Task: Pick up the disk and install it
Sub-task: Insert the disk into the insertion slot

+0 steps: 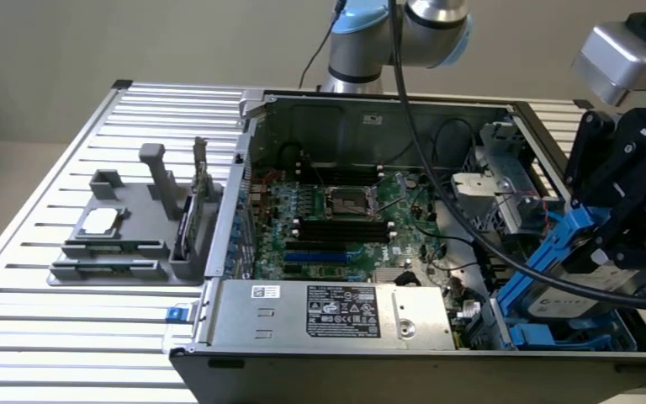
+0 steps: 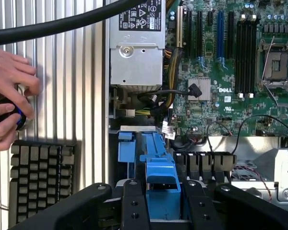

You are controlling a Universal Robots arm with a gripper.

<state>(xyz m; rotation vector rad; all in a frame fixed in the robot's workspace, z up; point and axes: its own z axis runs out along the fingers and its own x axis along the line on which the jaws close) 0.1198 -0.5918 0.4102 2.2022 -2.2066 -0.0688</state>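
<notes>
The disk (image 1: 567,296), silver-grey metal in a thin blue plastic frame, hangs tilted over the drive bay (image 1: 570,338) at the front corner of the open computer case, on the exterior view's right. My gripper (image 1: 606,252) is shut on its upper end. In the wrist view the blue frame (image 2: 161,179) sits between my two black fingers (image 2: 134,206), with my gripper (image 2: 163,196) closed around it. The disk's lower end reaches down into the bay among other blue plastic parts (image 2: 126,148); whether it touches them I cannot tell.
The open case holds a green motherboard (image 1: 340,219) and a long silver power-supply box (image 1: 346,311) along its front. A grey fixture (image 1: 132,240) with a small chip stands on the slatted table on the exterior view's left. A person's hands (image 2: 9,98) and a keyboard (image 2: 41,177) lie beside the case.
</notes>
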